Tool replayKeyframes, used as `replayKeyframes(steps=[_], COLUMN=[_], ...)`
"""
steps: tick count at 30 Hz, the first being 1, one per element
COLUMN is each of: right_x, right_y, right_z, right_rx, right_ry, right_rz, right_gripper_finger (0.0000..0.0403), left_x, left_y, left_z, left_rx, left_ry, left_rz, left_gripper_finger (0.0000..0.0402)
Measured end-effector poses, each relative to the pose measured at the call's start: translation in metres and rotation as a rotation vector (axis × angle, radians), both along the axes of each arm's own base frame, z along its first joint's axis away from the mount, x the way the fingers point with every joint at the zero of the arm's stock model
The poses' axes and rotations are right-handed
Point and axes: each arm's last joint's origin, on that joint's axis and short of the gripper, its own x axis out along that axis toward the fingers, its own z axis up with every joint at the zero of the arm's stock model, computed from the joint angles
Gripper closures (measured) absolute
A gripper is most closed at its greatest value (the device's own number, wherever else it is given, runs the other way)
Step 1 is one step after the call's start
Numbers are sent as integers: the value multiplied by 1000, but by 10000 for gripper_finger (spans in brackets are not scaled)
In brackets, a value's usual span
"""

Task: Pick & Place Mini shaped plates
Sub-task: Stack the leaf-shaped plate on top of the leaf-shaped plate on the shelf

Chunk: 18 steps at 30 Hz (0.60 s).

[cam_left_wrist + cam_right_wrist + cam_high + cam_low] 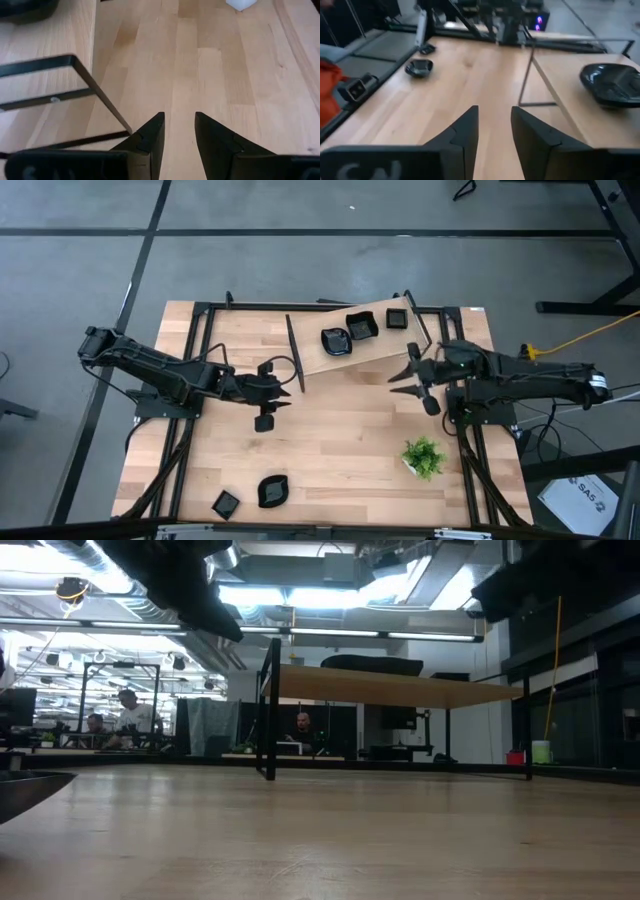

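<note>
Three mini shaped plates, glossy black, rest on a raised wooden shelf (375, 340) at the table's far side: a rounded one (335, 340), one beside it (361, 326) and a small square one (397, 318). Two more plates (272, 490) (226, 503) lie on the table near its front left corner. My left gripper (287, 386) hovers open over the table's middle, just left of the shelf's near left leg. My right gripper (396, 374) hovers open off the shelf's near right end. Both have nothing between their fingers (179, 132) (495, 125).
A small green potted plant (424, 457) stands near the front right. The shelf's thin black frame legs (90, 85) (527, 75) stand close to both grippers. Bare wood lies between the arms and toward the near edge. People sit in the room behind the table (125, 715).
</note>
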Motion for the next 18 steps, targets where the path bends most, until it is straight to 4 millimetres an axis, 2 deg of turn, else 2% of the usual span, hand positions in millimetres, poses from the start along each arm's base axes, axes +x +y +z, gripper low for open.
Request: replayKeyframes(steps=[8, 18], right_x=[-24, -41], right_y=[10, 12], right_z=[-34, -61], right_rx=[80, 104], right_ry=[-159, -302], right_rz=[34, 30], right_gripper_finger=[300, 302], left_x=[-3, -3], left_y=[1, 1], left_z=[-4, -4], left_rx=[-43, -61], left_ry=[44, 38], left_rz=[42, 55], left_gripper_finger=[300, 300])
